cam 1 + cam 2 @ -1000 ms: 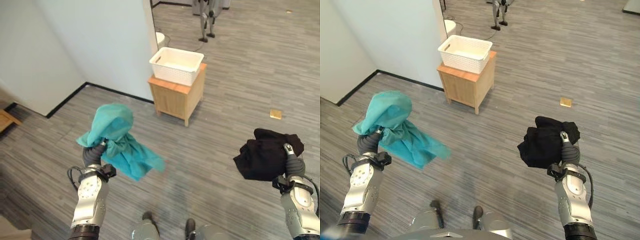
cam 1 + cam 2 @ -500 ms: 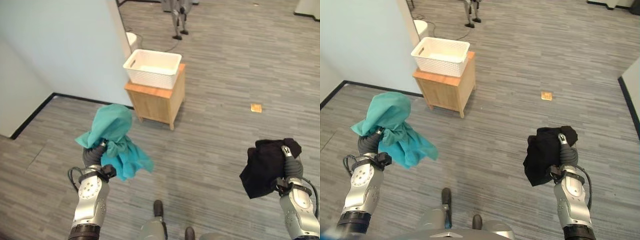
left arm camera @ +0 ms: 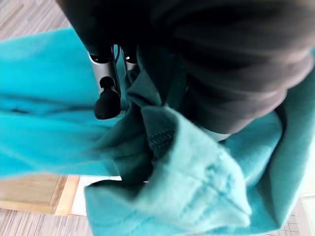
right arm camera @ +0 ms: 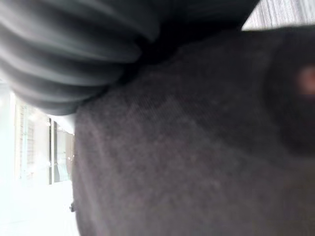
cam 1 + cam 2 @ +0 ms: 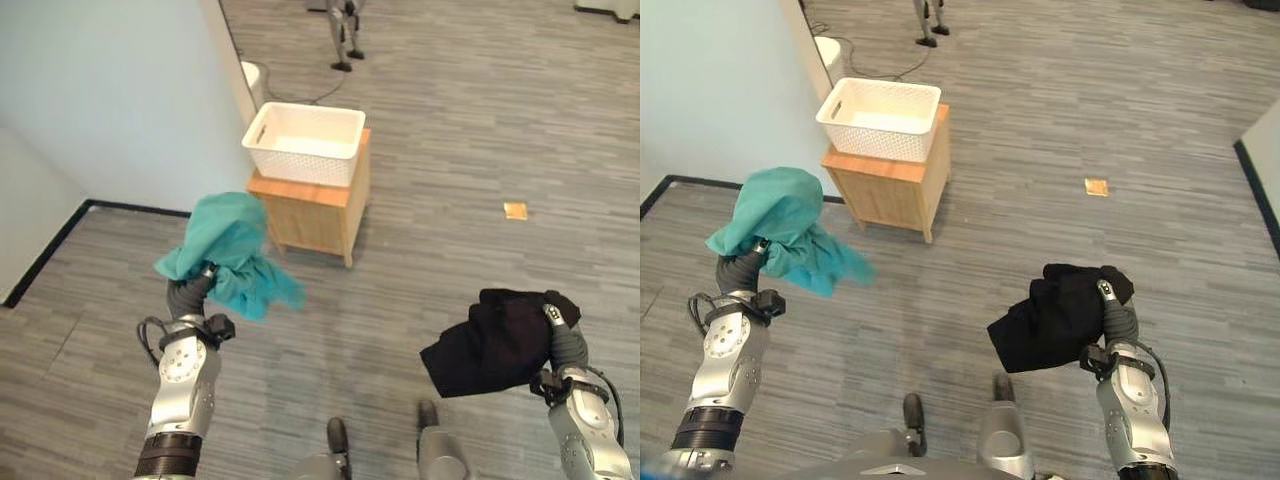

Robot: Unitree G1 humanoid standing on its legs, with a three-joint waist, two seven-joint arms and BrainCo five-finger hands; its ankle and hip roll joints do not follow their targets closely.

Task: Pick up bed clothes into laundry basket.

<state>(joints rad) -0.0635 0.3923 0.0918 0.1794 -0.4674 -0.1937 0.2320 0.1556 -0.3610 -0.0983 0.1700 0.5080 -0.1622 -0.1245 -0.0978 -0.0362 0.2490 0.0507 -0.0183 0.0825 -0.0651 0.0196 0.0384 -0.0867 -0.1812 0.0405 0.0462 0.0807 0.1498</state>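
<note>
Two garments are held up above the grey plank floor [image 5: 450, 120]: the left robot hand [image 5: 190, 296], at the lower left of the frame, is clenched round a teal cloth [image 5: 228, 255] that drapes over it, and the right robot hand [image 5: 562, 340], at the lower right, grips a bunched black cloth [image 5: 492, 340]. Upper centre, the white laundry basket [image 5: 305, 142] sits on a small wooden cabinet [image 5: 312, 215] beside a white wall [image 5: 110, 100], well apart from both cloths.

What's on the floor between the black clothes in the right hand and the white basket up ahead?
Bare grey floor, by both eye views. The black clothes hang from the right hand; the white basket sits on a wooden cabinet. A small tan square lies off to the right.
</note>
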